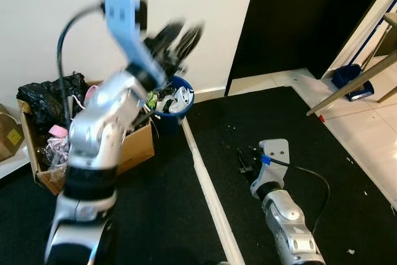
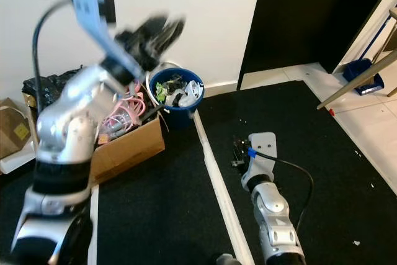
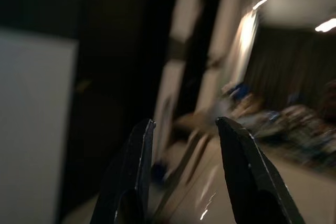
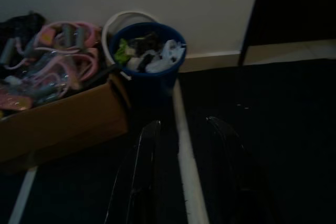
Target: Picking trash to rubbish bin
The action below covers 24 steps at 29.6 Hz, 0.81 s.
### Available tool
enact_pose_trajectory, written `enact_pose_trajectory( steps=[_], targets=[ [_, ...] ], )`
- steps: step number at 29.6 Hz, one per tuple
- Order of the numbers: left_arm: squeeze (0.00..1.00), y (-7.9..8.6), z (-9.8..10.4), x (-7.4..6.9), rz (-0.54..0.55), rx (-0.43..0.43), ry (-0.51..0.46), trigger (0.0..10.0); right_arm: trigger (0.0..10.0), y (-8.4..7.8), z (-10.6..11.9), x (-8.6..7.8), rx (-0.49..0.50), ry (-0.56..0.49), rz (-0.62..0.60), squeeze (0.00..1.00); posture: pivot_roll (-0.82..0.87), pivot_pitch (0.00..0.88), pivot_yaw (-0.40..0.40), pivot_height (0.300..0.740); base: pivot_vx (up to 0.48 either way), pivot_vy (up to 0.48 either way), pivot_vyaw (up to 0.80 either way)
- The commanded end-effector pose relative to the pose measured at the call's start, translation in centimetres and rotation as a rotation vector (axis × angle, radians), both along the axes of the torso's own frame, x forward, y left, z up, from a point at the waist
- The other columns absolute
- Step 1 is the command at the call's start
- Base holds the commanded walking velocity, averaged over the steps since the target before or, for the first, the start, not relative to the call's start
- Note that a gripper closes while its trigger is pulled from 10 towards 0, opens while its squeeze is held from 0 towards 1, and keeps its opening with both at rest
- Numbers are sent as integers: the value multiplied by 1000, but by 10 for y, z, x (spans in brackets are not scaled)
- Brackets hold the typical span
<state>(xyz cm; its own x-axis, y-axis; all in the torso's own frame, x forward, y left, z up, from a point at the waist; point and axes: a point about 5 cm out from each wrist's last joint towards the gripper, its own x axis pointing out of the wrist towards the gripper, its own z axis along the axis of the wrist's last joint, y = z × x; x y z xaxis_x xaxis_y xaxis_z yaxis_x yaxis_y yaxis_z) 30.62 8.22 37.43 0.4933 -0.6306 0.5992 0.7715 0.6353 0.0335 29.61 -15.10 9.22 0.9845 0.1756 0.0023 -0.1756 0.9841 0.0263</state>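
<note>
Left pincer [image 2: 162,30], released and empty, is raised above the upright blue bin [image 2: 177,98].

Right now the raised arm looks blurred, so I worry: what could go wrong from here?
The left gripper, fingers open and holding nothing, swings above the round blue rubbish bin; it might clip the rim. The bin is heaped with crumpled trash, so pieces could spill. The brown cardboard box crowds the bin.

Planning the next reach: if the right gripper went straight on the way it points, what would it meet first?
Probably the black floor mat, since the right gripper angles down; the blue rubbish bin lies further ahead. Depth is unclear.
</note>
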Motion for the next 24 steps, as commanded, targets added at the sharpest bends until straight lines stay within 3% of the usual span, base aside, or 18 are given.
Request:
enact_pose_trajectory(
  steps=[1,3,7,8,11,16,24],
  targets=[
    [0,-3,12,-6,-76,-44,-22,10000,10000,-2,-4,-5,-1,21,-3,0,6,234,-15,740,0,0,0],
    [0,-6,27,-13,-113,-54,-87,10000,10000,-2,-5,-7,-4,24,2,0,5,238,-13,740,0,0,0],
    [0,-7,30,-16,-124,-55,-112,10000,10000,-2,-5,-7,-4,25,3,0,5,238,-13,740,0,0,0],
    [0,-11,45,-27,-199,-87,-172,10000,10000,-3,-5,-8,-4,26,3,0,3,243,-21,740,0,0,0],
    [0,-12,51,-31,-228,-97,-189,10000,10000,-4,-5,-8,-6,27,3,0,4,243,-21,740,0,0,0],
    [0,-6,80,-47,-319,-138,-260,10000,10000,0,-6,-9,-1,32,13,0,15,245,-26,740,0,0,0],
    [0,3,84,-44,-335,-160,-257,10000,10000,2,-6,-9,6,33,17,0,13,247,-18,740,0,0,0]
  ],
)
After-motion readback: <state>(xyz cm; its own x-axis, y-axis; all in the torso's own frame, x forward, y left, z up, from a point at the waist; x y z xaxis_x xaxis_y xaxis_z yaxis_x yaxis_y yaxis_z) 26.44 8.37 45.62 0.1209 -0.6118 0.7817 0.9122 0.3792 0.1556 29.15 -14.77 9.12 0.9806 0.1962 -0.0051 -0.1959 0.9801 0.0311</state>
